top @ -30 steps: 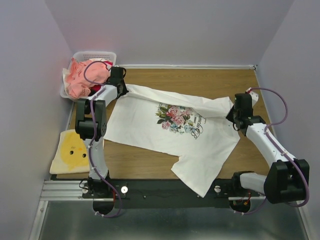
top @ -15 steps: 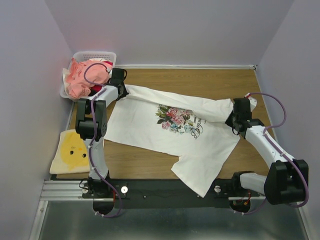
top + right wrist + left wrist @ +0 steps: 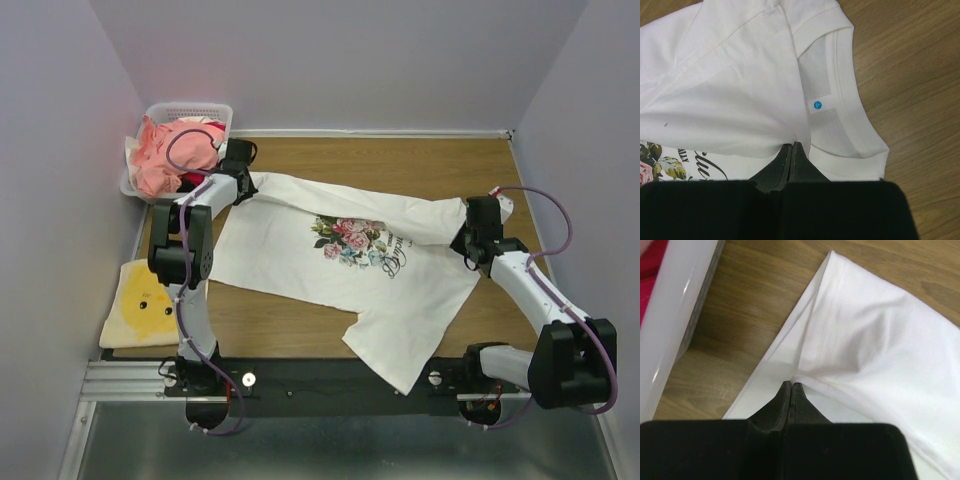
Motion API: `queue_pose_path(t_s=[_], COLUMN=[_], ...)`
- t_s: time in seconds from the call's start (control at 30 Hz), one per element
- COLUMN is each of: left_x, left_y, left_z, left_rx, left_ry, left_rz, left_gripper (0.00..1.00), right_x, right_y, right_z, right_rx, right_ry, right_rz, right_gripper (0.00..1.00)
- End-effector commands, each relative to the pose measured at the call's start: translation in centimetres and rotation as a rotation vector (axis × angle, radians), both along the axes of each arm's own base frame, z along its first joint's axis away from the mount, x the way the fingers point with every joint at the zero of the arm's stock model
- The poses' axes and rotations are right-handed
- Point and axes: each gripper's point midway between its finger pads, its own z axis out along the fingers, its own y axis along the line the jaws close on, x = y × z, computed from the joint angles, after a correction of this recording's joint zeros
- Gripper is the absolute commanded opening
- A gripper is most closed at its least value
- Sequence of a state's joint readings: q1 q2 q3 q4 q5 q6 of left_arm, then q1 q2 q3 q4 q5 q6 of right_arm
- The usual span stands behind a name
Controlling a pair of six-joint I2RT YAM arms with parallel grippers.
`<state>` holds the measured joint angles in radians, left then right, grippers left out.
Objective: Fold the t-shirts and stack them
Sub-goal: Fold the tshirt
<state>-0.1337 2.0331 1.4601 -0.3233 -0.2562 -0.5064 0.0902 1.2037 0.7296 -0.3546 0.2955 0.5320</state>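
White cotton, the floral t-shirt (image 3: 300,255) lies spread print-up across the wooden table (image 3: 400,160). Left gripper (image 3: 791,386) is pinched tight on a fold at its edge, near the basket (image 3: 190,106); right gripper (image 3: 792,146) clamps cloth, seemingly just beside the collar (image 3: 846,90)

White t-shirt (image 3: 300,250) spreading across table middle, carrying pink roses, green leaves and dark script lettering on chest. Neck label (image 3: 818,105) showing white with small blue dot. Salmon-pink t-shirt (image 3: 160,150) and red t-shirt (image 3: 189,179) showing in white lattice basket (image 3: 190,108) at far left corner. Yellow cloth (image 3: 145,300) with two dark dots sitting at near left corner. Table (image 3: 400,165) showing brown wood grain. Left gripper (image 3: 791,385) and right gripper (image 3: 791,145) both appearing black.
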Motion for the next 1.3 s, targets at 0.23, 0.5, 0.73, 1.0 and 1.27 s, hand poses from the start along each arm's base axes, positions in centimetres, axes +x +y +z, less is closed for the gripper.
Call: queue_pose_path(t_s=[0.23,0.5,0.73,1.0,1.27], left_x=[0.2,-3.0,-3.5,-3.3,-0.7], left_y=[1.1,3.9,3.1,2.0,-1.7], left_z=[4.6,5.1,4.6,4.7,4.9], left_rx=[0.135,0.328,0.307,0.262,0.163], left_ry=[-0.091,-0.013,0.013,-0.002,-0.041], left_rz=[0.102,0.34,0.328,0.291,0.135], left_gripper=[0.0,0.22,0.51,0.53,0.52], right_x=[-0.7,-0.7,-0.6,-0.8,-1.3], right_y=[-0.2,-0.2,-0.2,-0.3,0.0], right_z=[-0.6,-0.5,-0.2,0.0,0.4], right_rx=[-0.003,-0.005,-0.01,-0.015,0.012], right_ry=[0.034,0.028,0.023,0.02,0.035], right_rz=[-0.009,-0.01,-0.005,-0.009,-0.016], right_gripper=[0.01,0.01,0.01,0.01,0.01])
